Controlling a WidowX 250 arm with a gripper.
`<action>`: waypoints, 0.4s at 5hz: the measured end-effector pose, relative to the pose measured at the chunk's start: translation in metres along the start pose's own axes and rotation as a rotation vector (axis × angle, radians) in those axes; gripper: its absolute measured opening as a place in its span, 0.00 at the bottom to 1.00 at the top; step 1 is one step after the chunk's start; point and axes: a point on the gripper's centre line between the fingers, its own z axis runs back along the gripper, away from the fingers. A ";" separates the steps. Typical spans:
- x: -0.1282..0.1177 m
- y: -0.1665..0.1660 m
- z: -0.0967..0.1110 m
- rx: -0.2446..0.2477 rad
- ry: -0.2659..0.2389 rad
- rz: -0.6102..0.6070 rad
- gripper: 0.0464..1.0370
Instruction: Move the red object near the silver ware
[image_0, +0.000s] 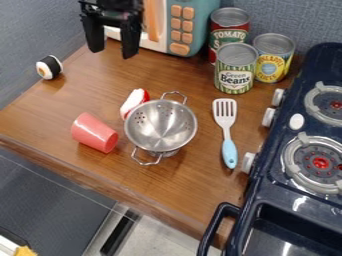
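Red cup (94, 133): smooth matte plastic, tapered, lying on its side on the wood-grain counter (60, 105), near the silver colander (160, 124) but not touching. We see the colander upright: shiny metal bowl, round perforations, two wire loop handles. Red-and-white object (135, 102), rounded, right at the colander's rim; we can't tell if they touch. White slotted spatula (226, 120) on the colander's stove side, smooth light-blue handle. Farther out, toy sushi roll (49, 67): black band, white and orange end. We have three ridged-lid metal cans (236, 67) grouped by the wall, beside a teal toy microwave (184, 25) with rounded orange buttons. Glossy navy stove (294, 195), chunky grey burner rings. Black gripper (113, 53) above the counter's back corner, released, fingers spread.
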 end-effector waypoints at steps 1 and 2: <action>0.000 -0.001 0.005 0.112 -0.014 0.048 0.96; 0.000 -0.003 0.003 0.136 -0.011 0.047 0.96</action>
